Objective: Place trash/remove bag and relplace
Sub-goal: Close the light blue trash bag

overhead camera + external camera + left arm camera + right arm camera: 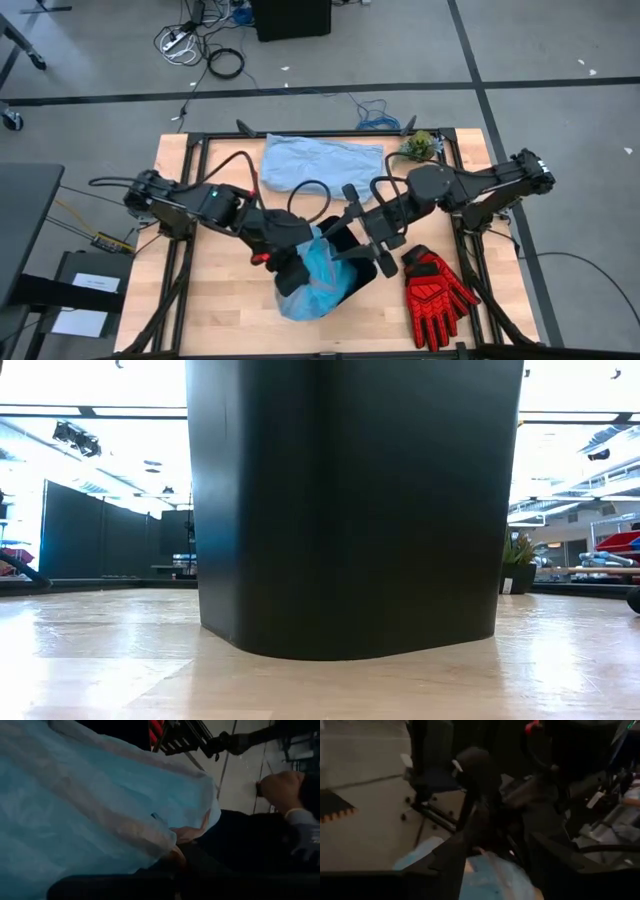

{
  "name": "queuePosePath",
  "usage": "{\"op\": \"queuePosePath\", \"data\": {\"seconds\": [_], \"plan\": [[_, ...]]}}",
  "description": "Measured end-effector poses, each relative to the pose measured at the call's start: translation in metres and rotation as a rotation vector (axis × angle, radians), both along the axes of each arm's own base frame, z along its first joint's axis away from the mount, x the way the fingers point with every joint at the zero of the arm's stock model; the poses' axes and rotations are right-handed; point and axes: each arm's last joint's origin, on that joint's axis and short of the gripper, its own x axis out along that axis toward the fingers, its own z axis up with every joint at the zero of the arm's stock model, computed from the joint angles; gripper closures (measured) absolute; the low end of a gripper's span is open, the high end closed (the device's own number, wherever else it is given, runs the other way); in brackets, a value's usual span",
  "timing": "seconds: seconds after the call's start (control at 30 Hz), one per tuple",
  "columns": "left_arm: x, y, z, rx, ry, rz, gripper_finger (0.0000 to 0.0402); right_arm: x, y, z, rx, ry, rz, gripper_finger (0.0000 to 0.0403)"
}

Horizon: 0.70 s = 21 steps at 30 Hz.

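Two dark, black-cabled jointed arms (200,205)

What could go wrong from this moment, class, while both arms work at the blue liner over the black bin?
1. The bag is thin plastic bulging out beside the bin; pulled between the left gripper and right gripper, it might tear or spill.
2. Both grippers are crowded at the bin's rim, so they could collide.
3. The red glove lies close to the right gripper and might get dragged.

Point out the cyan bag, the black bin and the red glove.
cyan bag (318,283): high view, its bulging middle.
black bin (350,500): low view, front wall.
red glove (435,290): high view, the palm.
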Motion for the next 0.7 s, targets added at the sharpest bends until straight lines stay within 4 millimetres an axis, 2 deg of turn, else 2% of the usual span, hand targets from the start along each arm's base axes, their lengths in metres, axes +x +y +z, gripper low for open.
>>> {"op": "queuePosePath", "data": {"seconds": [0.17, 0.43, 0.7], "plan": [[0.0, 0.004, 0.011, -0.003, -0.036, 0.093, 0.04, 0.0, 0.003, -0.003, 0.089, 0.06, 0.004, 0.0194], [-0.008, 0.01, 0.033, 0.06, -0.123, 0.197, 0.04, 0.006, 0.009, -0.01, 0.194, 0.138, 0.022, 0.0233], [-0.007, 0.008, 0.031, 0.076, -0.125, 0.197, 0.04, 0.02, 0.007, -0.02, 0.249, 0.182, -0.004, 0.0239]]}}
